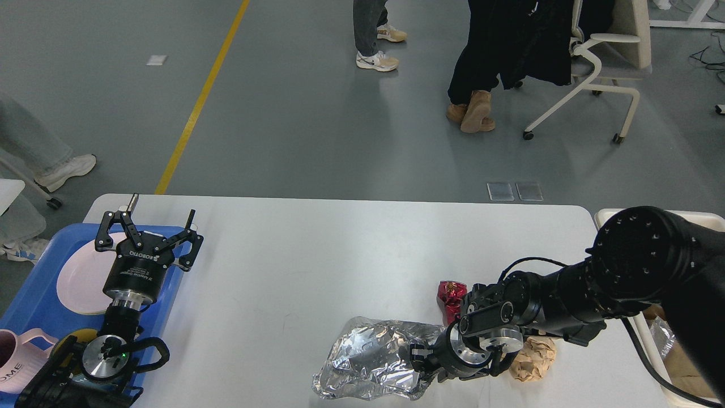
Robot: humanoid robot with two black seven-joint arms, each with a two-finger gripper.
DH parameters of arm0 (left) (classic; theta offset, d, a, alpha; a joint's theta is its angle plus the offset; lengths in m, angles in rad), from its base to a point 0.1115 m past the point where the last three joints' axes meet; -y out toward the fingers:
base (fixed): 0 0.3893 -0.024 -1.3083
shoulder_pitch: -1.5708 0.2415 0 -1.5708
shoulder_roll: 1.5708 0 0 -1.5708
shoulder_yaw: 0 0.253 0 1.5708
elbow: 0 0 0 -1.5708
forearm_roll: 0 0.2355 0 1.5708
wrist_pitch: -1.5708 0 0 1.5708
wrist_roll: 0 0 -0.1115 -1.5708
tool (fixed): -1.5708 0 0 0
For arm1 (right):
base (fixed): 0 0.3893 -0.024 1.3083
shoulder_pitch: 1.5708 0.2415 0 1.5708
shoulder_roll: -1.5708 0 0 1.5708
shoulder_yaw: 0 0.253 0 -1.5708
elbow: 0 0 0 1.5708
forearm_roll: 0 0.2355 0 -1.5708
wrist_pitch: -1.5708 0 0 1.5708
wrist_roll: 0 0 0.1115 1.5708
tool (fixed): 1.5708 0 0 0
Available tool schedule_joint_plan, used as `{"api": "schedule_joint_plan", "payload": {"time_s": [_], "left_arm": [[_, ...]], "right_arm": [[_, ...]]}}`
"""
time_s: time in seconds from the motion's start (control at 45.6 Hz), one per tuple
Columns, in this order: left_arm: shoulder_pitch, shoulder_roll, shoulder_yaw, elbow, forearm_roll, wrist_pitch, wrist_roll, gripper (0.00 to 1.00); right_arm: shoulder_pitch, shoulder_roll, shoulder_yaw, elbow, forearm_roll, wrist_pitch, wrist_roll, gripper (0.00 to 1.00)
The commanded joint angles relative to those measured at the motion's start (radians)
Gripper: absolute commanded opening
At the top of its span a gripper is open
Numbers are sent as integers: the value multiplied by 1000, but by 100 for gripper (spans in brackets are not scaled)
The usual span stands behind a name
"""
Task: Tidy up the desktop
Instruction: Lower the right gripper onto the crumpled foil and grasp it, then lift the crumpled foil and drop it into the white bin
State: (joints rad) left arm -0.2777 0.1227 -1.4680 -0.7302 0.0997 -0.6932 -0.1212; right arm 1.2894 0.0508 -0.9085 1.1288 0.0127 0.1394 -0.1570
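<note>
The right end effector presses into crumpled silver foil near the front edge of the white surface; its finger spread cannot be told. Red wrapper and brown paper ball lie beside it. The left end effector hangs spread above the blue tray holding a white plate.

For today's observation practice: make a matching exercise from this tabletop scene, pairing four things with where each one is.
Things:
1. white plate
2. pink mug
3. crumpled foil bag
4. brown paper ball

Places:
A. on the desktop, at the right pincer
B. near left corner of the view, by the blue tray
C. right of the right arm's wrist
D. in the tray, under the left pincer

Pairs: 1-D, 2-B, 3-A, 4-C
</note>
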Motion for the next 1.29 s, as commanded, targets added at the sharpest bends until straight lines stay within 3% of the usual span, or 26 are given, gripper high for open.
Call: {"api": "schedule_joint_plan", "payload": {"time_s": [0.0, 0.57, 0.746, 1.053, 1.184, 1.272], "left_arm": [[0, 0, 0, 0, 0, 0, 0, 96], [0, 0, 0, 0, 0, 0, 0, 96], [0, 0, 0, 0, 0, 1, 0, 96], [0, 0, 0, 0, 0, 1, 0, 96], [0, 0, 0, 0, 0, 0, 0, 96], [0, 0, 0, 0, 0, 0, 0, 96]], "right_arm": [[-5, 1, 0, 2, -3, -43, 1, 0], [5, 0, -3, 14, 1, -44, -30, 0], [70, -14, -15, 92, 12, -44, -36, 0], [424, -161, -21, 417, 76, -29, -35, 0], [641, -190, -93, 514, 115, 48, -35, 0], [809, -232, -171, 549, 142, 179, -30, 0]]}}
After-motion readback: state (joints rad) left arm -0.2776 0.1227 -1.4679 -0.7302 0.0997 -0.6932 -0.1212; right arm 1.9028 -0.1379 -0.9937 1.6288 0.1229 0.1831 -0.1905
